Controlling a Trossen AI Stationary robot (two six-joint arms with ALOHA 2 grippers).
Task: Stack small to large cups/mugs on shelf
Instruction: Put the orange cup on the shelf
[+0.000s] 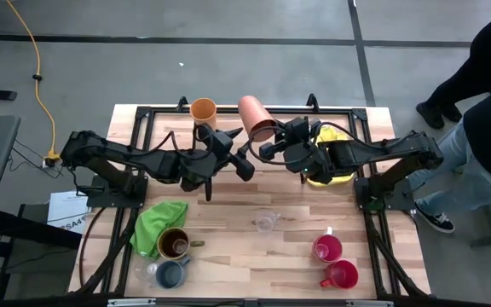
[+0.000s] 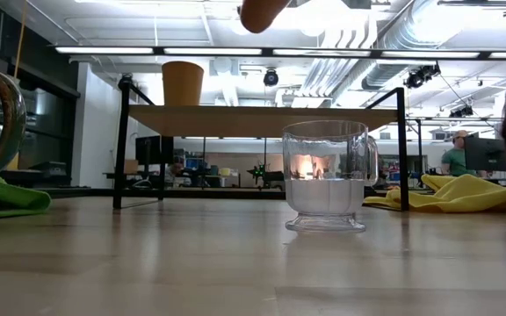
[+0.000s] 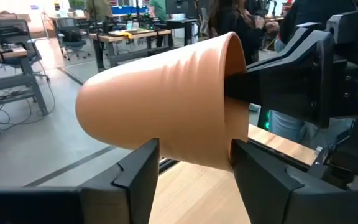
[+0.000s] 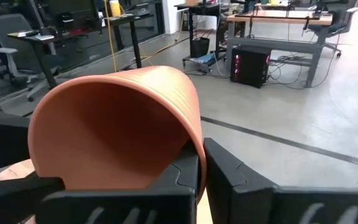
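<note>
A tan cup (image 1: 257,117) is held in the air on its side over the shelf's (image 1: 228,112) far edge by my right gripper (image 1: 273,147). It also shows in the low view (image 2: 262,10), high above the shelf (image 2: 262,109). My left gripper (image 1: 238,153) is open just left of the cup. In its wrist view its fingers (image 3: 135,177) stand on either side of the cup's lower wall (image 3: 166,112). A yellow-orange cup (image 1: 203,109) stands on the shelf's left part, mouth up (image 2: 183,83). My right gripper pinches the tan cup's wall at the rim (image 4: 197,149), one finger inside the mouth (image 3: 244,84) and one outside. The fingers come level from the table's right. The cup is lifted clear, on its side, its base pointing toward the far left. My left gripper: I cannot tell whether its fingers touch the cup.
A clear glass (image 1: 265,222) stands mid-table. Two red mugs (image 1: 334,260) stand near right. A brown mug (image 1: 174,243), a blue-grey mug (image 1: 170,273) and a green cloth (image 1: 158,223) are near left. A yellow cloth (image 1: 331,166) lies under my right arm. A person (image 1: 484,102) stands at the right.
</note>
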